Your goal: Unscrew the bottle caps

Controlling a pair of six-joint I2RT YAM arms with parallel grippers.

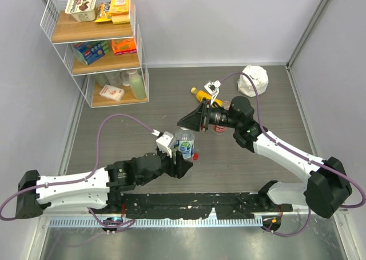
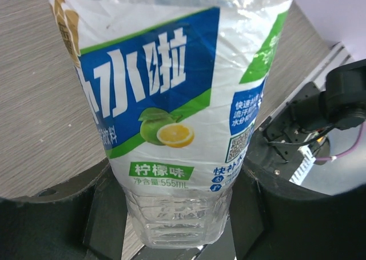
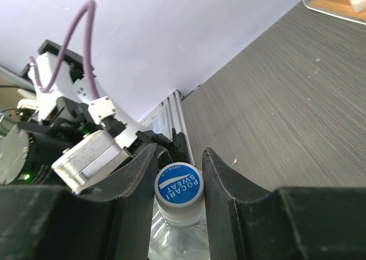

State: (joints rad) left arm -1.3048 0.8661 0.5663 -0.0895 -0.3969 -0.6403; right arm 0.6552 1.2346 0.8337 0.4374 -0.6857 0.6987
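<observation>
Where the bottles are: 2 on the worktop (image 1: 137, 106), 1 held above it. The blue-labelled bottle (image 1: 184, 144) is held roughly upright in the air by the left claw. The red-labelled bottle (image 1: 219, 127) is near its right, mostly hidden by the right arm. The yellow bottle (image 1: 201, 94) lies farther beyond it.
Caps: 2 can be told for sure. 1 blue-and-white cap (image 3: 179, 184) sits on the blue-labelled bottle. 1 red cap (image 1: 195, 155) lies loose on the worktop, seen just beside that bottle's base.
Left claw (image 2: 177, 214): partly closed, fingers clamping the blue-labelled bottle's lower body.
Right claw (image 3: 179, 164): nearly closed, fingers pressed on both sides of the blue-and-white cap.
</observation>
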